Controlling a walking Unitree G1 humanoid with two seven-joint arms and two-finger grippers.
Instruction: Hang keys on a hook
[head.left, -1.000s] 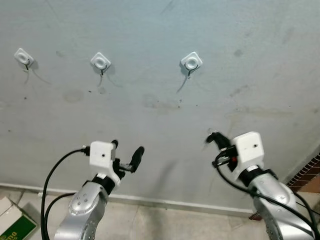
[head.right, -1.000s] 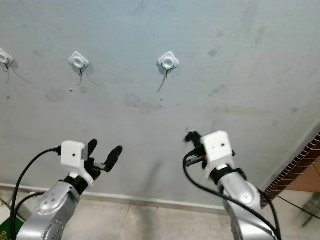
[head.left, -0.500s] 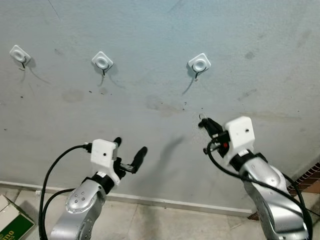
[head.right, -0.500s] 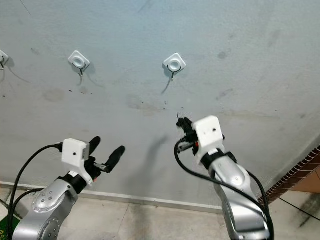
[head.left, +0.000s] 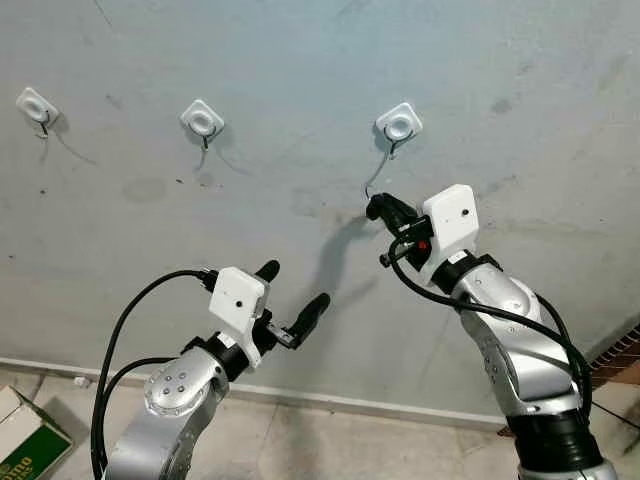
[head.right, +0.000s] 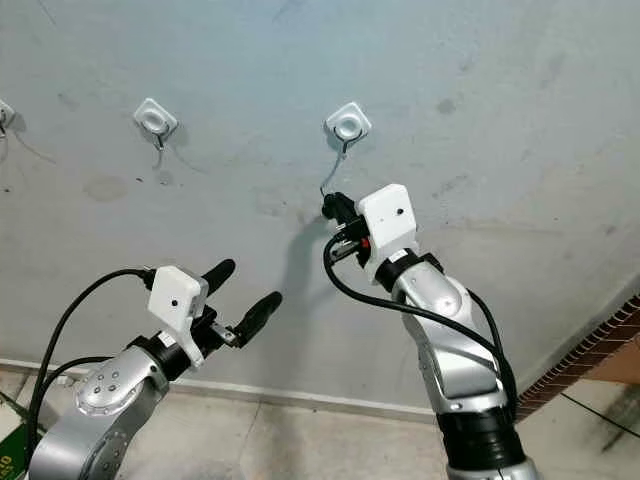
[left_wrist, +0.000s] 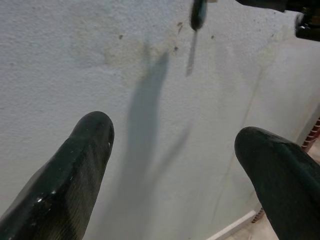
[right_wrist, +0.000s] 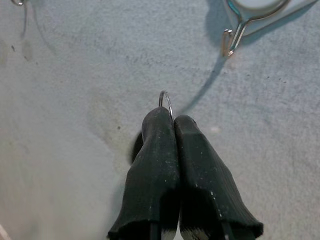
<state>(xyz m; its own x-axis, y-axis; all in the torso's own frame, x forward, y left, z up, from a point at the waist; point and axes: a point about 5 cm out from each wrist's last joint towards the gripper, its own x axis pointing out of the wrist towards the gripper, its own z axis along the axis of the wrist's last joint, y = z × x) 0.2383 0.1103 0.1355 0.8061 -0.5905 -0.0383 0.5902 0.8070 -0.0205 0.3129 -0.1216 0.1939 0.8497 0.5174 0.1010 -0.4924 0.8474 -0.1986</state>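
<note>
3 hooks on the grey wall (head.left: 520, 60), all in one row: hook 1 (head.left: 33, 106) at far left, hook 2 (head.left: 203, 120) mid, hook 3 (head.left: 398, 125) at approx 12 o'clock from the right hand (head.left: 376, 208). R hand raised to the wall, just below hook 3, not touching it; fingers (right_wrist: 170, 150) pressed together, clamped on a thin key ring (right_wrist: 166, 100) whose loop pokes out past the tips. Keys themselves: can't tell. Bare wall betw ring and hook wire, nothing in the way. Left hand (head.left: 293, 305) lower, approx 7 o'clock from R hand, fingers wide apart, holding nothing, pointing at the wall. Baseboard (head.left: 340, 405) along the floor; green-white box (head.left: 25, 450) at bottom-left corner; brick edge (head.left: 620, 355) far right.
</note>
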